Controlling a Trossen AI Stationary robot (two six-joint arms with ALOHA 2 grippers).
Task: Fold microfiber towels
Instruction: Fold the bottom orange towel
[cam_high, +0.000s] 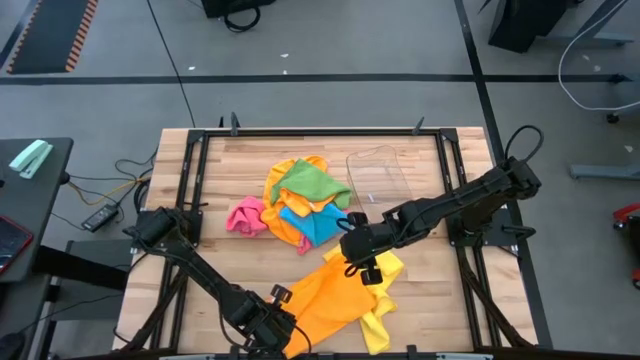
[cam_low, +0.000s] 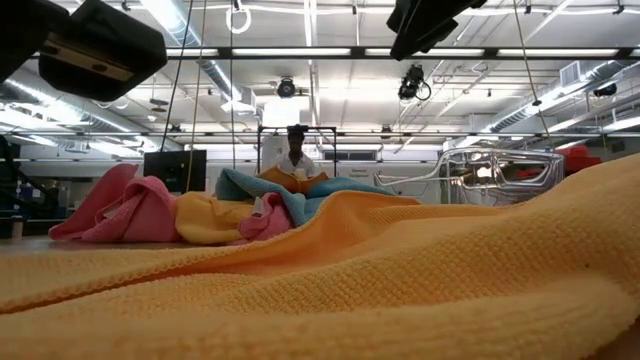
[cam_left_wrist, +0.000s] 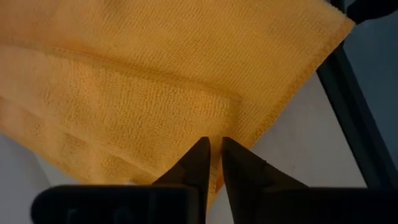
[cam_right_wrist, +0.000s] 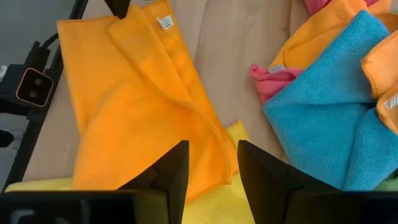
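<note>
Folding has barely begun: a heap of pink, green, blue and orange microfiber towels (cam_high: 295, 203) waits mid-table. The left gripper (cam_left_wrist: 212, 163), at the near edge, hovers slightly open over the rim of the rumpled orange microfiber towel (cam_high: 335, 295), seemingly overlapping a yellow cloth (cam_high: 385, 268). The right gripper (cam_right_wrist: 212, 168) hovers open over its far end.

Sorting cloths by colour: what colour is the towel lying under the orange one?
Yellow microfiber towel, clearest in the right wrist view.
</note>
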